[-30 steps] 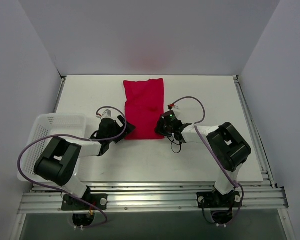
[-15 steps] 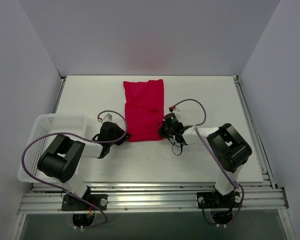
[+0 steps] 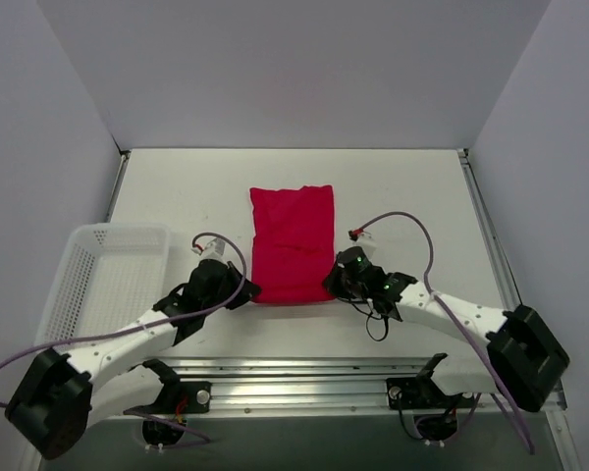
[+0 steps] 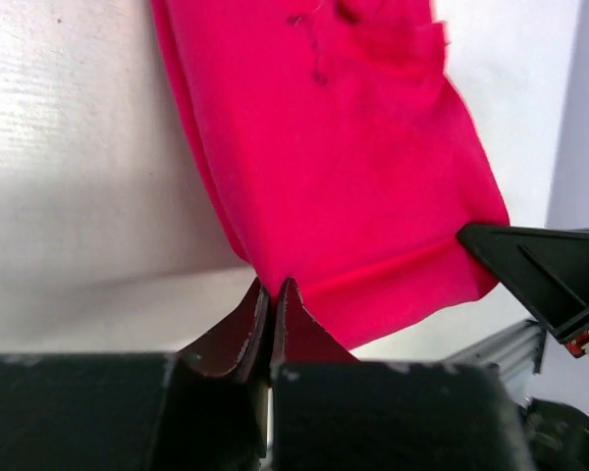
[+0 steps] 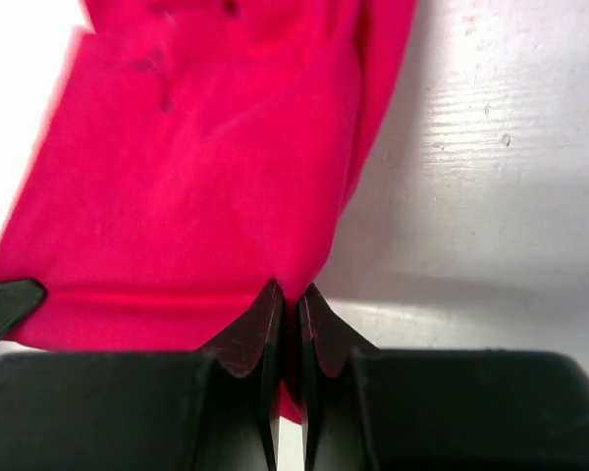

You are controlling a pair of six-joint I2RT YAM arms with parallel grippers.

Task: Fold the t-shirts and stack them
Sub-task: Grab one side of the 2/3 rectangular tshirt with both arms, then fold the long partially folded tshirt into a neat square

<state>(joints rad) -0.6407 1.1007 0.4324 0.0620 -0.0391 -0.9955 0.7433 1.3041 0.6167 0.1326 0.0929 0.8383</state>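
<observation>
One bright red t-shirt [image 3: 293, 241] lies folded into a long narrow strip on the white table, running front to back. My left gripper [image 3: 247, 290] is shut on its near left corner; in the left wrist view the fingertips [image 4: 275, 291] pinch the red cloth [image 4: 344, 167]. My right gripper [image 3: 332, 285] is shut on the near right corner, with cloth [image 5: 226, 167] caught between its fingertips [image 5: 293, 294]. The near edge of the t-shirt is lifted slightly between the two grippers.
A white mesh basket [image 3: 100, 280] stands at the left front of the table [image 3: 412, 186]. The aluminium frame rail [image 3: 304, 378] runs along the near edge. Grey walls close in the back and both sides.
Both grippers closed on the near corners of the t-shirt. Both arms then drew back toward the near edge, dragging the t-shirt closer to the front.
</observation>
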